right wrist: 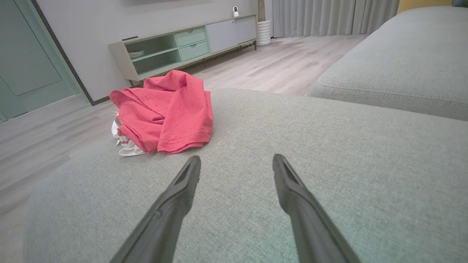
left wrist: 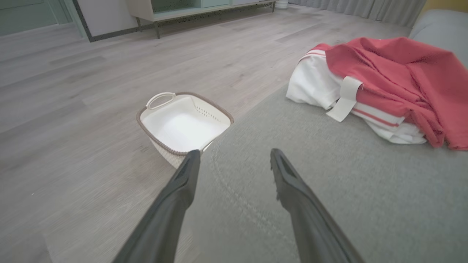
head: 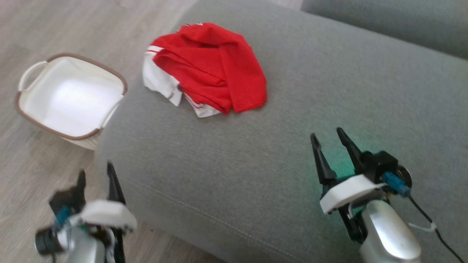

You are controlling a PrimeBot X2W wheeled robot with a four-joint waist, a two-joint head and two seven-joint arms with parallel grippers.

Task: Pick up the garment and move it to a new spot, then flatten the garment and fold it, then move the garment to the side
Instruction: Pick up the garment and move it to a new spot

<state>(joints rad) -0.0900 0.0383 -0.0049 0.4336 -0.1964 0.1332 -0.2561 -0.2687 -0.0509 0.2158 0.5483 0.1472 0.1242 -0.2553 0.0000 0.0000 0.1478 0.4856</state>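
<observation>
Garment: the crumpled red-and-white fabric garment [head: 212, 65] [left wrist: 402, 73] [right wrist: 168, 109] lies in a heap on the broad grey woven sofa cushion [head: 256, 164], close to the cushion's far left edge; the red layers lie on top; the white striped parts show at its left and near sides; neither of my grippers touches it.
My left gripper [head: 95, 171] [left wrist: 234, 153]: the two long dark fingers are spread wide with nothing between them; it hangs at the cushion's near left corner, partly over the floor; it is well apart from the garment.
My right gripper [head: 326, 133] [right wrist: 237, 158]: the fingers are spread wide and hold nothing; it hangs above the near right part of the cushion; its tips point roughly toward the garment, well apart from it.
Basket: the white plastic basket with a brown woven rim [head: 122, 84] [left wrist: 219, 111] stands on the pale wood-plank floor [head: 22, 153], just beside the cushion's left edge; a loop handle shows at its far end.
Background: a second grey sofa cushion [right wrist: 384, 65] lies to the right; a low pale cabinet with green shelves [right wrist: 182, 47] stands against the wall; grey curtains [right wrist: 329, 16] hang beside it.
</observation>
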